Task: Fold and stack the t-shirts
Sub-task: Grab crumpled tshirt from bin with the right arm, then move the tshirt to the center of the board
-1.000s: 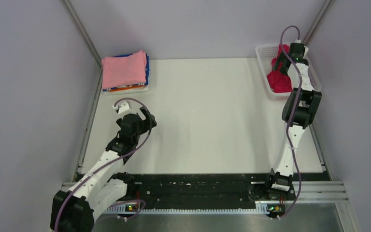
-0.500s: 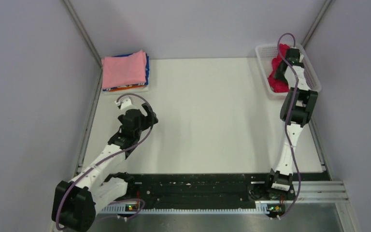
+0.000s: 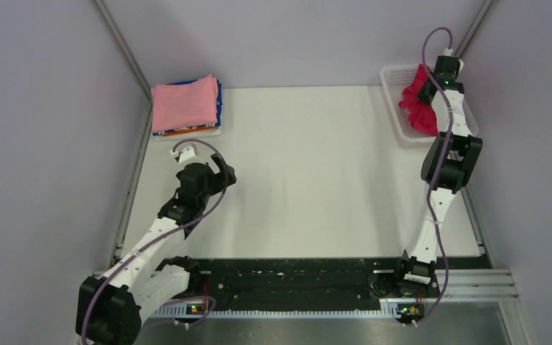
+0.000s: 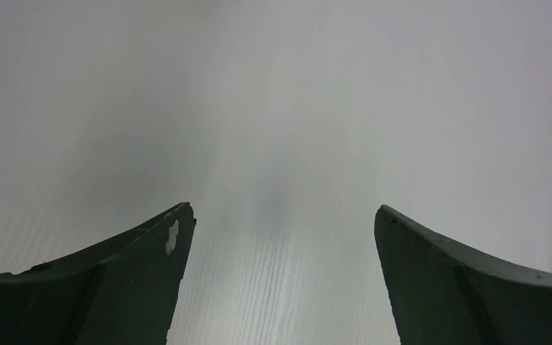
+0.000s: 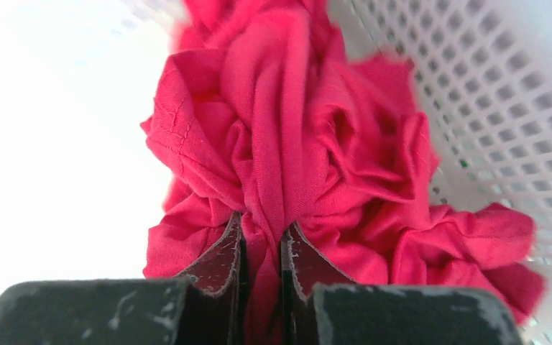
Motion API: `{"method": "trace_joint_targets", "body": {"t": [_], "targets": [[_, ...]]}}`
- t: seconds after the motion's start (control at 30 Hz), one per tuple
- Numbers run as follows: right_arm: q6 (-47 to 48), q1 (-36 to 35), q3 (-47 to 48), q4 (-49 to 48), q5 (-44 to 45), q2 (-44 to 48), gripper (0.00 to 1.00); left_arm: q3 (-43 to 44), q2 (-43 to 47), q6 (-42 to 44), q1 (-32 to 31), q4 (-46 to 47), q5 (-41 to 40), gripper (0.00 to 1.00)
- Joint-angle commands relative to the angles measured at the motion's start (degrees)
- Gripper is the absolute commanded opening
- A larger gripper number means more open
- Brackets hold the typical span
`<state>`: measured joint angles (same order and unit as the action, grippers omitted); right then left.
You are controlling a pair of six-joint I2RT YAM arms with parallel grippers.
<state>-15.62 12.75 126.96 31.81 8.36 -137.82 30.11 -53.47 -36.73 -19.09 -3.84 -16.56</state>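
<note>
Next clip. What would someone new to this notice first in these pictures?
The crumpled crimson t-shirt stands out first, bunched in the white mesh basket at the far right corner, with the right gripper shut on a fold of it. Next comes the pink t-shirt topping the folded stack at the far left corner. The left gripper hangs open over the white table.

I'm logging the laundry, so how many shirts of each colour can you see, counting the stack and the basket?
Pink shirt: 1
Blue shirt: 1
Orange shirt: 1
White shirt: 1
Red shirt: 1, in the basket, right gripper shut on it
Total: 5 showing; the stack's lower layers show only as thin edges, so more may hide.
</note>
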Motion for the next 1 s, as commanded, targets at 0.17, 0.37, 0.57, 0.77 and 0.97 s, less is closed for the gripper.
{"method": "trace_joint_targets", "body": {"t": [0.17,0.37,0.57,0.77,0.97], "targets": [[0.22,-2.01,-2.60,-16.23,-15.89,28.86,0.00,-1.13,7.24,-1.24,-0.02,-3.03,4.78,0.99],[-0.25,-8.44,-7.59,-18.89,-30.80,40.18,0.00,-2.42,12.85,-2.38,-0.07,-5.23,5.24,0.99],[-4.21,-17.02,-17.13,-28.02,-48.29,48.01,0.00,-2.60,18.71,-3.32,-0.06,-8.31,4.43,0.99],[-1.60,-26.32,-21.94,-22.85,-60.45,47.52,0.00,-1.67,23.60,-4.27,-0.01,-13.54,3.18,0.99],[27.15,-31.18,-38.31,-2.50,-57.27,50.60,0.19,-2.44,27.06,-5.27,-0.02,-15.60,2.58,0.99]]}}
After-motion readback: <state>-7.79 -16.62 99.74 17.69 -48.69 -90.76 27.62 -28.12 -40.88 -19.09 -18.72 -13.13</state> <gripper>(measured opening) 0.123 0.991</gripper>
